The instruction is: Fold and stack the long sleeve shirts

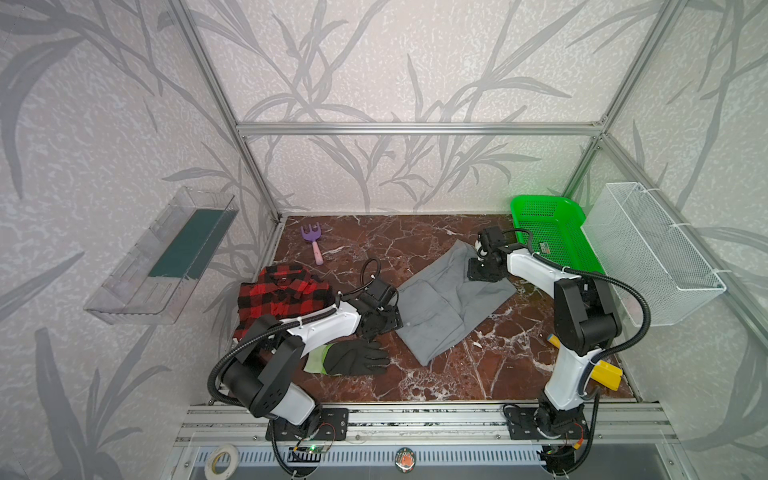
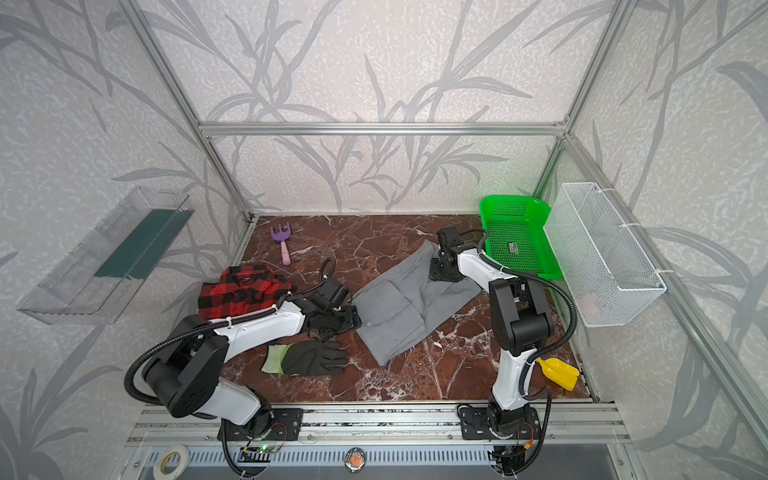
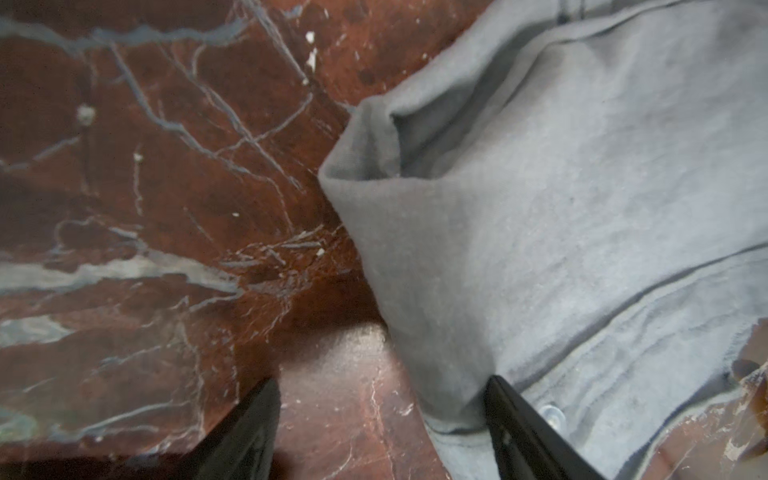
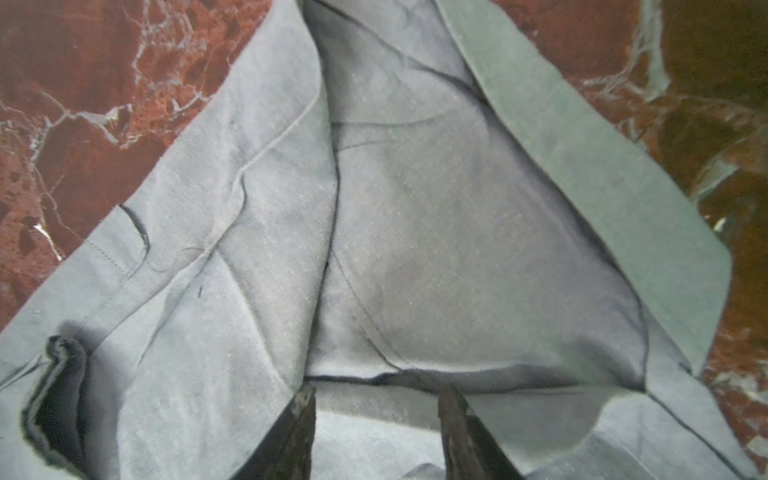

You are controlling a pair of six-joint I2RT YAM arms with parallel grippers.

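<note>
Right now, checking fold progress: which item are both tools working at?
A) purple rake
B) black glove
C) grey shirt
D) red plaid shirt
C: the left tool straddles an edge of the grey shirt and the right tool is down on its folds; the plaid shirt lies apart.

left shirt (image 1: 282,295) behind glove (image 1: 361,357), rake (image 1: 312,241) farther back — middle shirt (image 1: 440,316) left of basket (image 1: 548,232)

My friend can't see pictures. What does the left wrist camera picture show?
A folded grey shirt lies on a red-brown marble table, filling about half the picture. Two black fingers of the left gripper poke in, spread apart, one over bare table and one at the shirt's edge.
</note>
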